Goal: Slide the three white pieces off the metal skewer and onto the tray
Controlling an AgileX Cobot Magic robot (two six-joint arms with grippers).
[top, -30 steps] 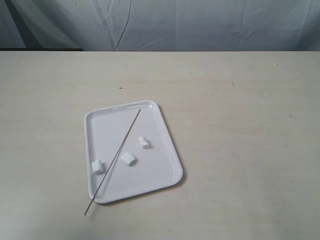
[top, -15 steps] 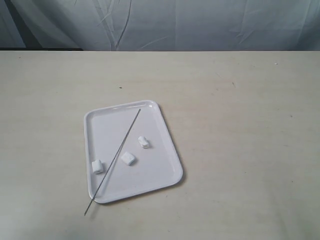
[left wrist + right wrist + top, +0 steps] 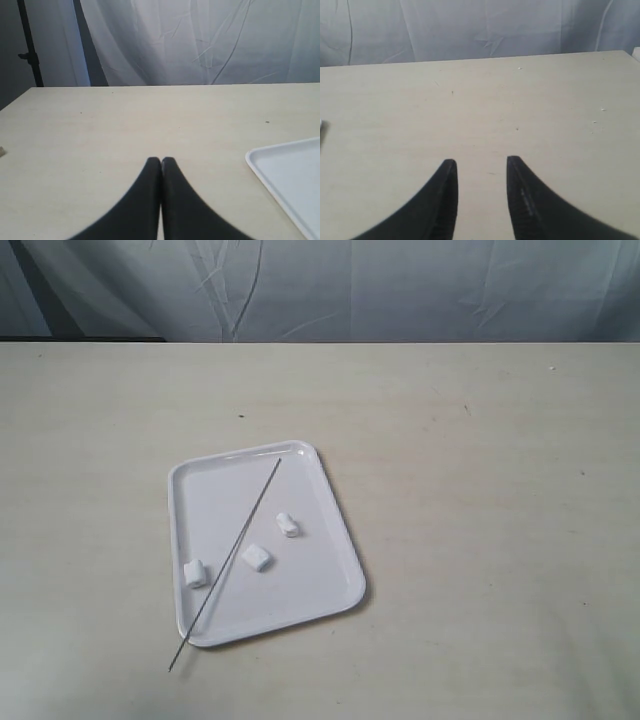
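Observation:
The white tray (image 3: 330, 505) lies left of the table's middle in the exterior view. Three white pieces rest loose on it: one (image 3: 288, 525) near its middle, one (image 3: 257, 558) lower down, one (image 3: 196, 573) by the left rim. The thin metal skewer (image 3: 240, 538) lies bare and diagonal across the tray, its lower tip past the front rim on the table. Neither arm shows in the exterior view. My left gripper (image 3: 161, 161) is shut on nothing above bare table, a tray corner (image 3: 280, 165) off to one side. My right gripper (image 3: 479, 164) is open over bare table.
The beige table (image 3: 480, 490) stretches wide around the tray. A pale draped curtain (image 3: 350, 290) hangs behind its far edge. A dark stand pole (image 3: 27, 42) rises beyond the table corner in the left wrist view.

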